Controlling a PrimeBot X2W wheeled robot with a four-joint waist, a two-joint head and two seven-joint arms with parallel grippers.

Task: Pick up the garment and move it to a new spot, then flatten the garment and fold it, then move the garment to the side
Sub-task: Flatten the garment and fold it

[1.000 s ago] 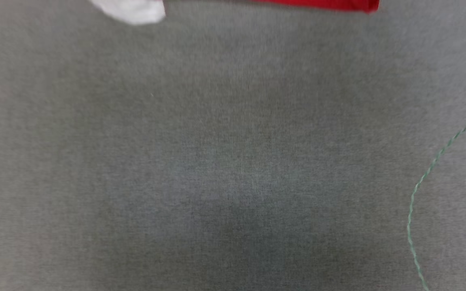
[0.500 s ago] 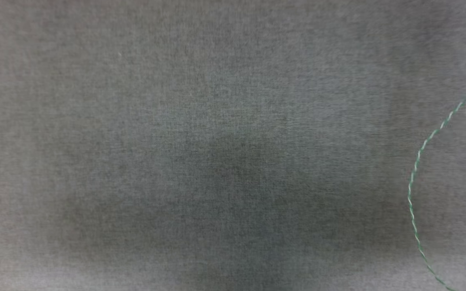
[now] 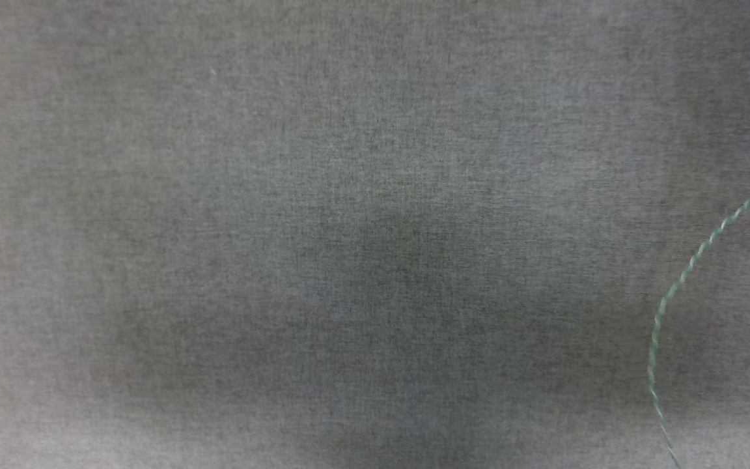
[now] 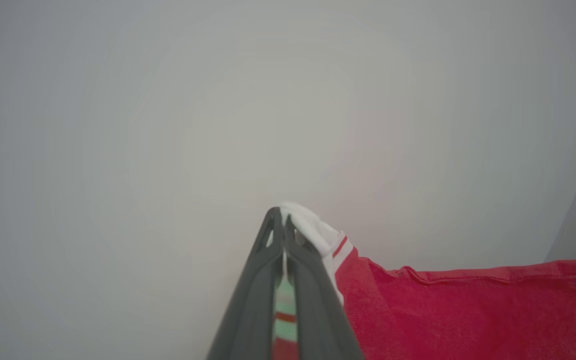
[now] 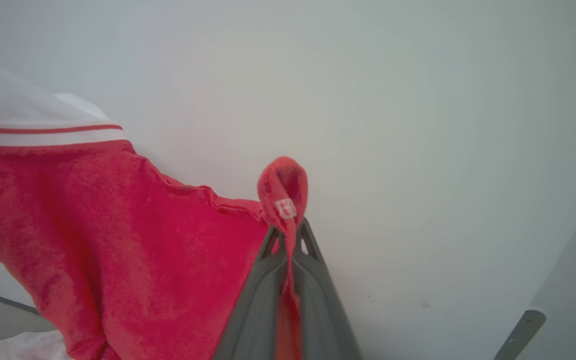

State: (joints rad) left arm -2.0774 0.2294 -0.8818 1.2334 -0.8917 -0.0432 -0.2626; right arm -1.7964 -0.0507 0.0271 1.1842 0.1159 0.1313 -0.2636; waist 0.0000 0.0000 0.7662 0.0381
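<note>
Evidently we grip a soft, light red jersey [image 5: 118,225]: left hand [image 4: 280,216] clamped on its striped sleeve edge, right hand [image 5: 289,229] clamped on a red corner.

Much of the garment [image 5: 118,240] past the frame edges — its white tag [image 5: 285,208] an illegible blur.

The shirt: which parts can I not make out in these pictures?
Left wrist view: the shirt runs off the right and bottom edges; the left gripper covers part of the sleeve hem.
Right wrist view: it runs off the left and bottom edges; the white label is too small to read.
</note>
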